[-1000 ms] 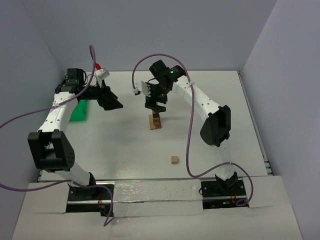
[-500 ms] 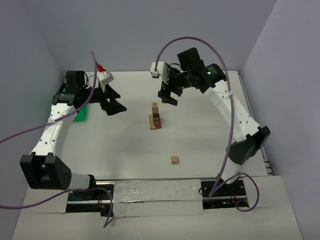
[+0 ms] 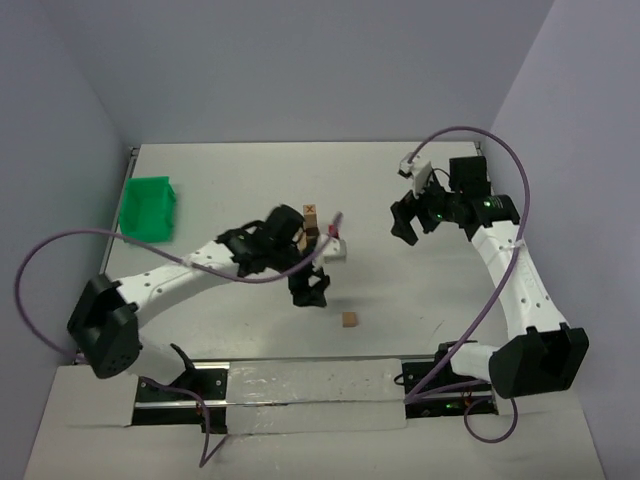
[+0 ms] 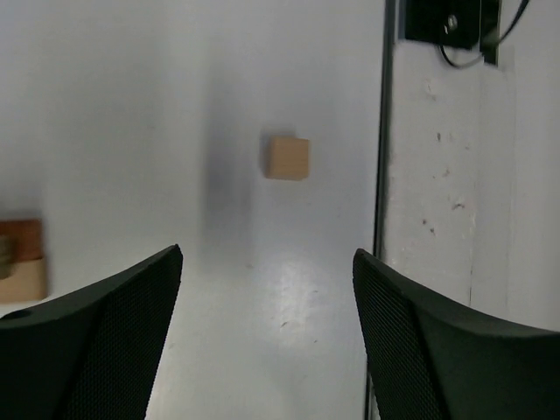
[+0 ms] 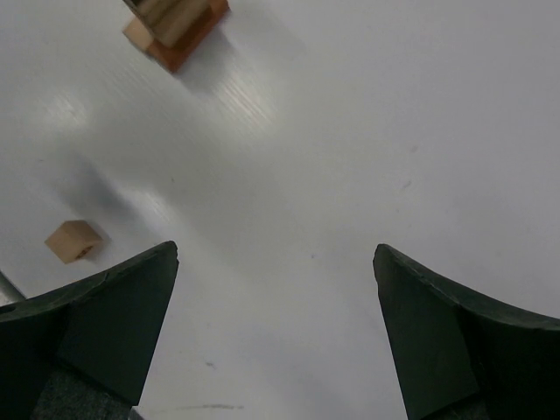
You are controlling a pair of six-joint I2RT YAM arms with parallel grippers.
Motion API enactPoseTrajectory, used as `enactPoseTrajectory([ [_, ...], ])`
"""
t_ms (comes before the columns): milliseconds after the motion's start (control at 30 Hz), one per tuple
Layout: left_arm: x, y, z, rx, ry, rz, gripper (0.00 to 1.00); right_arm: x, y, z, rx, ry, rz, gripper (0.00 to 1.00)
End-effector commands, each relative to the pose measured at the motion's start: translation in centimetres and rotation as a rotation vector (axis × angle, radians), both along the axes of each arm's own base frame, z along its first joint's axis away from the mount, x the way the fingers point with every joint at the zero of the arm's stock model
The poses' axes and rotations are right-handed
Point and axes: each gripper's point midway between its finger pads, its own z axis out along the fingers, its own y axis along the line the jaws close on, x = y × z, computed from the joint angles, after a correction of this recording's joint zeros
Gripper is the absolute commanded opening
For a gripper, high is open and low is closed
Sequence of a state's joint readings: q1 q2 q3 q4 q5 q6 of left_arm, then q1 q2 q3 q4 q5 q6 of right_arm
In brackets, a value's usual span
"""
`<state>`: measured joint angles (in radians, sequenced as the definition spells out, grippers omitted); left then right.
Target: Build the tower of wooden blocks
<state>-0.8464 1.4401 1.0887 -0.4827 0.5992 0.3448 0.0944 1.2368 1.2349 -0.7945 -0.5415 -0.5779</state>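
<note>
The tower (image 3: 311,218) stands mid-table, its X-marked top block showing above my left arm, which hides its lower part. Its brown base shows in the left wrist view (image 4: 19,258) and the right wrist view (image 5: 175,26). A loose tan cube (image 3: 348,320) lies alone in front of it, ahead of my fingers in the left wrist view (image 4: 287,157) and at the left in the right wrist view (image 5: 73,241). My left gripper (image 3: 310,288) (image 4: 266,254) hangs open between tower and cube, holding nothing. My right gripper (image 3: 405,222) (image 5: 275,249) is open and empty, well right of the tower.
A green tray (image 3: 148,208) sits at the back left. The table's near edge (image 4: 385,175) and a white taped strip run just beyond the cube, with a black arm mount (image 4: 446,22) on it. Purple cables loop over both arms.
My left arm swung from the back left by the green tray to the middle, just in front of the tower. My right arm drew back from the tower to the right.
</note>
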Motion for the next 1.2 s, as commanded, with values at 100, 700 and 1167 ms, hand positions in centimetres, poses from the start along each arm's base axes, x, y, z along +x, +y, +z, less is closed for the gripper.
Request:
enactPoseTrajectory([
  [100, -1.9, -5.3, -5.5, 0.095, -0.053, -0.012, 0.75, -0.6, -6.8, -1.3, 0.089, -0.015, -0.263, 1.0],
  [700, -2.8, -8.5, -10.4, 0.18, -0.105, 0.005, 0.65, -1.4, -8.5, -4.3, 0.206, 0.069, -0.315, 1.0],
  [1167, -2.9, -8.2, -11.2, 0.203, -0.109, 0.01, 0.47, -1.3, -8.5, -4.6, 0.209, 0.074, -0.317, 1.0],
])
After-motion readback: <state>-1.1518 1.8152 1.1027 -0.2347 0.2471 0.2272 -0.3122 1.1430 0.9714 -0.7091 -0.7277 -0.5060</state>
